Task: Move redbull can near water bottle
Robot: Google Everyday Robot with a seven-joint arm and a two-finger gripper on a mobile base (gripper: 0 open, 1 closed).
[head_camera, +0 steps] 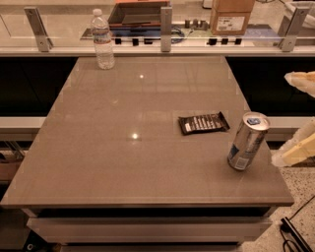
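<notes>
The redbull can (248, 141), slim and silver with blue patches near its base, stands upright near the table's right front edge. The water bottle (103, 39), clear with a white cap, stands at the table's far left corner, far from the can. My gripper (299, 117) is at the right edge of the view, just right of the can and off the table's side. Its two pale fingers (301, 81) are spread apart, one above the other in the picture, and hold nothing. The can is not touched.
A flat black snack wrapper (203, 122) lies just left of and behind the can. The grey table (123, 147) has a rail with metal posts (166, 22) along its far edge. A cardboard box (231, 15) sits beyond the rail.
</notes>
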